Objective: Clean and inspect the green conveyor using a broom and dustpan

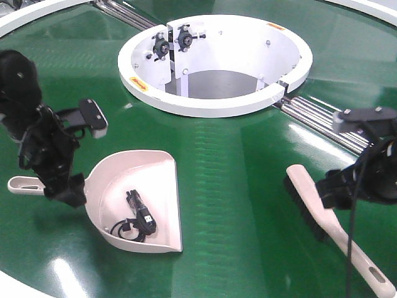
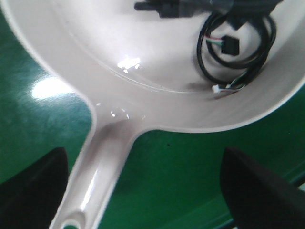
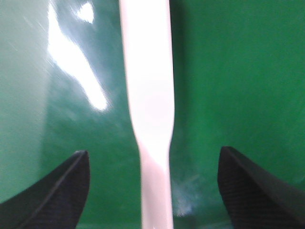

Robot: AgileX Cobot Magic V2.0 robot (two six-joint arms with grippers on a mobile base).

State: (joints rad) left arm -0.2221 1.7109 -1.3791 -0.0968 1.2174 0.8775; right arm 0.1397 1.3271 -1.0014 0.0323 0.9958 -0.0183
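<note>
- The green conveyor [image 1: 236, 174] is a broad, glossy dark-green belt that throws back the ceiling lights in soft white patches; bright steel rollers [image 1: 322, 121] run in a seam at the right.
- A white ring-shaped opening [image 1: 214, 62] with smooth, thick walls stands in the middle of the belt, with two small black fittings bolted on its inner wall.
- The dustpan [image 1: 139, 198] lies flat on the belt at the left, a pale pinkish-beige plastic scoop with raised sides curving round the back and a wide straight mouth turned toward the right.
- Inside the scoop sits a small black part with a coiled black cable [image 1: 138, 220]; the left wrist view shows thin coloured wires ending in a tiny white plug.
- The dustpan's long, smooth handle points left, with a hole near its end.
- The left gripper [image 1: 62, 186] hangs over that handle, its dark jaws spread wide either side without touching it.
- The broom [image 1: 335, 230] lies on the belt at the right, slim beige plastic with a flat back, short dark bristles along one edge and a tapering handle ending in a slotted hole.
- The right gripper [image 1: 344, 189] sits over the broom's neck; in its wrist view the matte black fingers [image 3: 252, 191] stand well apart, the handle between them ungripped.
</note>
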